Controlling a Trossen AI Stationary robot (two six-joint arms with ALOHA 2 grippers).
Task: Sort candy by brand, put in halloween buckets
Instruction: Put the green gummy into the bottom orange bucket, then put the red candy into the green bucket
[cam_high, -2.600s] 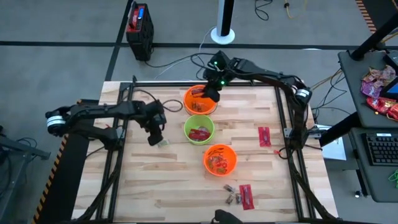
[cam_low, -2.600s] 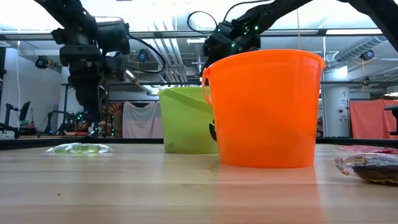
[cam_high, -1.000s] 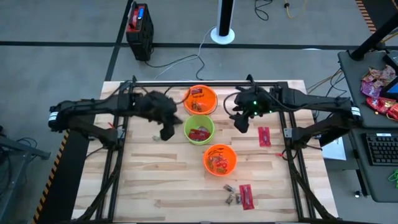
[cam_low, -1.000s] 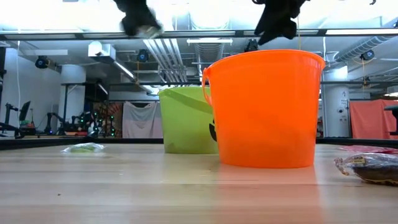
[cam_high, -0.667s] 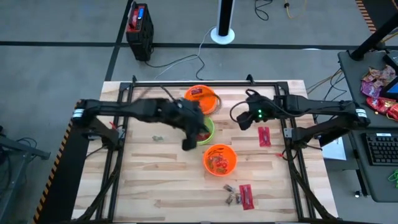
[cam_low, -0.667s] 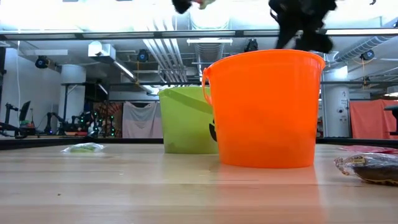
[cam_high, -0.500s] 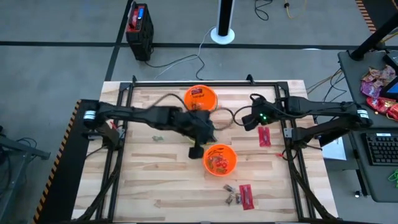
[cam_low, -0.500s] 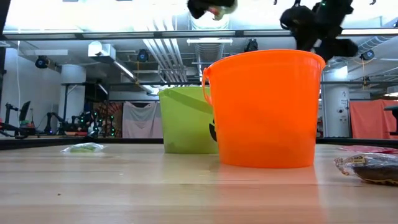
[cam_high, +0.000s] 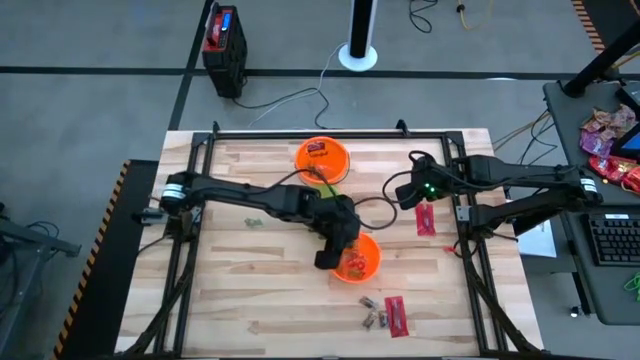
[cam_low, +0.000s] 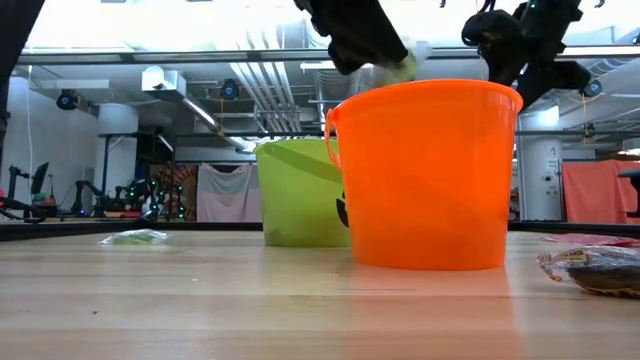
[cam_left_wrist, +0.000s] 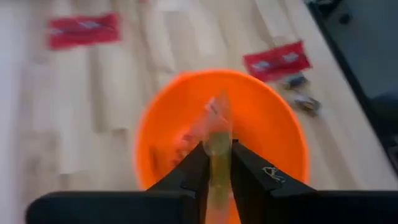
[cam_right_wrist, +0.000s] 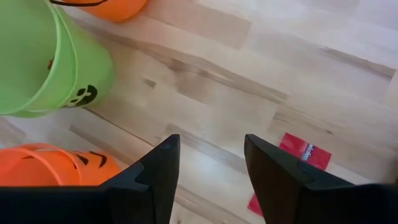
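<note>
My left gripper (cam_left_wrist: 216, 167) is shut on a pale green-yellow wrapped candy (cam_left_wrist: 217, 130) and hovers over the near orange bucket (cam_high: 362, 262), which has candy in it. In the low view the left gripper (cam_low: 385, 55) is just above that bucket's rim (cam_low: 420, 88). The green bucket (cam_low: 295, 195) is mostly hidden under the left arm in the high view. The far orange bucket (cam_high: 322, 157) holds a red packet. My right gripper (cam_right_wrist: 208, 168) is open, above bare table near a red packet (cam_right_wrist: 301, 152), right of the buckets. My left gripper pinches the pale green-yellow candy between its two fingers (cam_left_wrist: 194, 168), and the wrapper's free end (cam_left_wrist: 219, 109) sticks out past the fingertips. The candy is lifted clear, over the mouth of the near orange bucket. The fingers slant downward over it.
A second green-yellow candy (cam_high: 255, 222) lies on the table's left part. A red packet (cam_high: 397, 316) and small dark brown pieces (cam_high: 375, 314) lie near the near edge, another red packet (cam_high: 425, 218) on the right. A black frame rail (cam_high: 460, 215) borders the table.
My left gripper has carried the green-yellow candy from the left of the green bucket, across it toward the table's near right, to above the near orange bucket, and has come higher. My right gripper has moved far from the far orange bucket toward the table's right edge.
</note>
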